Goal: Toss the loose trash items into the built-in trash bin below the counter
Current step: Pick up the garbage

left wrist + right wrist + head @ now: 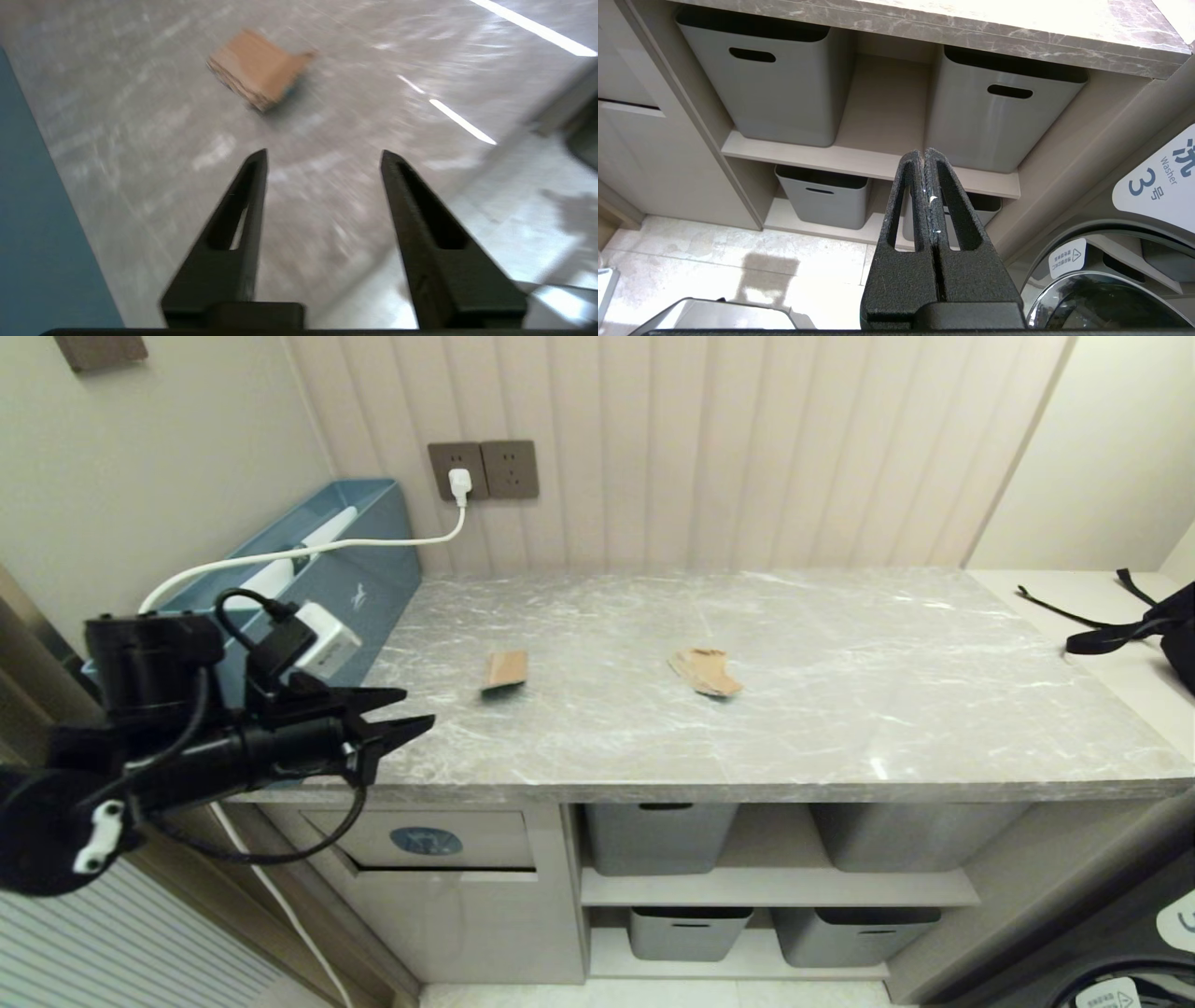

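A small tan card piece (505, 669) (256, 67) lies on the grey marble counter (766, 728), left of centre. Further right lies a torn brown cardboard scrap (707, 671). My left gripper (418, 707) (323, 156) hovers over the counter's front left corner, open and empty, pointing toward the card piece, well short of it. Below that corner is the built-in trash bin (425, 842), a beige flap with a blue oval sticker. My right gripper (923, 151) hangs low in front of the shelves, shut on nothing. No bottle is in view.
A big teal-blue box (350, 555) stands at the counter's left end, with a white cable (308, 553) over it. Grey baskets (649, 835) (775, 84) fill the shelves under the counter. A black strap (1111, 625) lies far right. A washer (1148, 224) stands beside the shelves.
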Robot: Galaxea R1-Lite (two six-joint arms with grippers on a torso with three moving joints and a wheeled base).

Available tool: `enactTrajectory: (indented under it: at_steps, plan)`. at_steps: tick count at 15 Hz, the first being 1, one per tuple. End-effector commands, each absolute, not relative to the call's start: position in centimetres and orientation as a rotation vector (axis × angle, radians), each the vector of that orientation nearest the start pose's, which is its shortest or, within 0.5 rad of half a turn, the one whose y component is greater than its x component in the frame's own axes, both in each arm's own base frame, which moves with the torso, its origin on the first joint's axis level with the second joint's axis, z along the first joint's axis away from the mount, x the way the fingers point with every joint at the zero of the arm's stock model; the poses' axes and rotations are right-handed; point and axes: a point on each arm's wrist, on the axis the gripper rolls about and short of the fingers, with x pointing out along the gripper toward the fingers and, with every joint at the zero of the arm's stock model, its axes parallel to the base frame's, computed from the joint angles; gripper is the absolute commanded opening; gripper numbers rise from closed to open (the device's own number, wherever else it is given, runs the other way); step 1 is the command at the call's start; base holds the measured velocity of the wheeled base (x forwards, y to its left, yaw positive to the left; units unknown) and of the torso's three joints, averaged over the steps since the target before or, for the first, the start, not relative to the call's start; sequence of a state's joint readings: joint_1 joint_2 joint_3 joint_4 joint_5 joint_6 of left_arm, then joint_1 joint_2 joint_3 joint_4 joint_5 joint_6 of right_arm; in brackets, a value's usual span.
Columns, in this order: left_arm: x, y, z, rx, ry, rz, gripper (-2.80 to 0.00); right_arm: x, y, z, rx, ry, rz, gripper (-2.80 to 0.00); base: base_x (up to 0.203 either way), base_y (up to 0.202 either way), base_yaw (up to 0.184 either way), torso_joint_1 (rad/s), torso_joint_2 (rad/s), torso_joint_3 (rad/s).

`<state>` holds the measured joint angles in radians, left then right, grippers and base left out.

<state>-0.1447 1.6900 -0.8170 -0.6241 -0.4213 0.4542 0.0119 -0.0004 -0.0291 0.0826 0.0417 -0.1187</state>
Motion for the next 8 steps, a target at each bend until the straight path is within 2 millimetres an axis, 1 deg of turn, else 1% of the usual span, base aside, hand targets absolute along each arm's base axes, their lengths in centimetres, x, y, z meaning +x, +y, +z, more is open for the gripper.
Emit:
enactTrajectory:
  at_steps: [1, 3, 5, 7, 8]
  plan:
    - [36.0, -6.4, 13.9, 0.468, 0.131, -0.630, 0.00, -2.5, 0.1, 7.5, -0.119, 0.050, 0.058, -2.80, 0.000, 0.000, 0.000, 0.000, 0.00, 0.000]
    - [39.4, -7.0, 13.5, 0.587, 0.009, -0.617, 0.00, -2.5, 0.1, 7.5, -0.119, 0.050, 0.058, -2.80, 0.000, 0.000, 0.000, 0.000, 0.00, 0.000]
    - [41.7, -7.8, 14.0, 0.691, -0.097, -0.604, 0.00, -2.5, 0.1, 7.5, -0.119, 0.049, 0.058, -2.80, 0.000, 0.000, 0.000, 0.000, 0.00, 0.000]
    - [43.0, -8.9, 13.5, 0.720, -0.129, -0.616, 0.00, -2.5, 0.1, 7.5, -0.119, 0.049, 0.057, -2.80, 0.000, 0.000, 0.000, 0.000, 0.00, 0.000]
    - [43.2, -9.5, 13.1, 0.721, -0.123, -0.630, 0.00, -2.5, 0.1, 7.5, -0.119, 0.049, 0.058, -2.80, 0.000, 0.000, 0.000, 0.000, 0.00, 0.000]
